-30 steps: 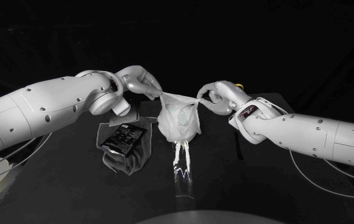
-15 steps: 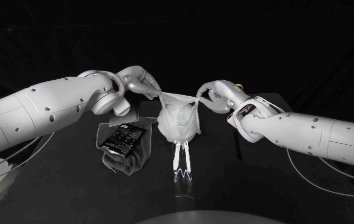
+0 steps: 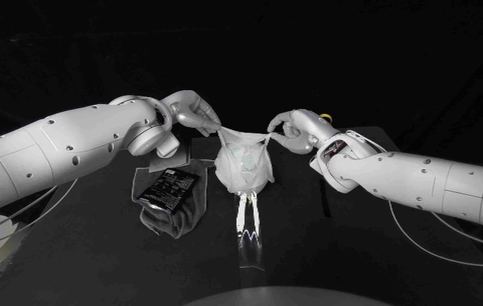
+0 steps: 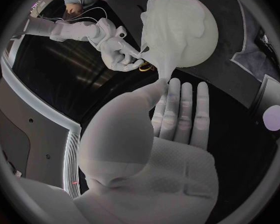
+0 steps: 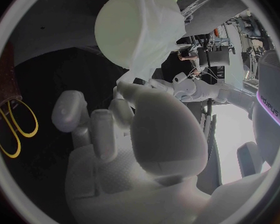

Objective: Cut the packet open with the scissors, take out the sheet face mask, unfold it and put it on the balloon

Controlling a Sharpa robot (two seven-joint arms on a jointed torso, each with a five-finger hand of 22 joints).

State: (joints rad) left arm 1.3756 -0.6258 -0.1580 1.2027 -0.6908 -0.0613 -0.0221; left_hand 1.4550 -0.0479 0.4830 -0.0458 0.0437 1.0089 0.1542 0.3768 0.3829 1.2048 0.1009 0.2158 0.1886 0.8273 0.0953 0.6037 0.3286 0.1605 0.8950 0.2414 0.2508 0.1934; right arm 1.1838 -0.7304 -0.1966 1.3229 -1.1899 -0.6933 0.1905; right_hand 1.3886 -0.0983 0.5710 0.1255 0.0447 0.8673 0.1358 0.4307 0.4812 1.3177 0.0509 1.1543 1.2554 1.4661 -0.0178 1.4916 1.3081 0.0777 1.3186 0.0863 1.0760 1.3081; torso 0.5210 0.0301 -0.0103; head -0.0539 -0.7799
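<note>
While the left hand [image 3: 191, 115] and the right hand [image 3: 292, 133] each pinch an upper corner of the mask [image 3: 243, 161], it stretches crosswise between them and drapes down over the balloon [image 5: 115, 30], which sits just below, midway between both hands.

I read the mask [image 5: 155, 30] as thin, limp white fabric, half see-through and wrinkled. The balloon [image 5: 118, 30] has a smooth skin with a soft sheen (rubber, by the look). The packet [image 3: 167, 188] is glossy black foil; the cloth [image 3: 176, 219] is dark grey and matt. The table [image 3: 100, 264] is matt black. The left hand [image 3: 191, 114] and right hand [image 3: 292, 130] look satin silver, their palms finely textured. The arm shells [image 3: 81, 145] are smooth white plastic. The stand [image 3: 248, 239] is clear and shiny.
</note>
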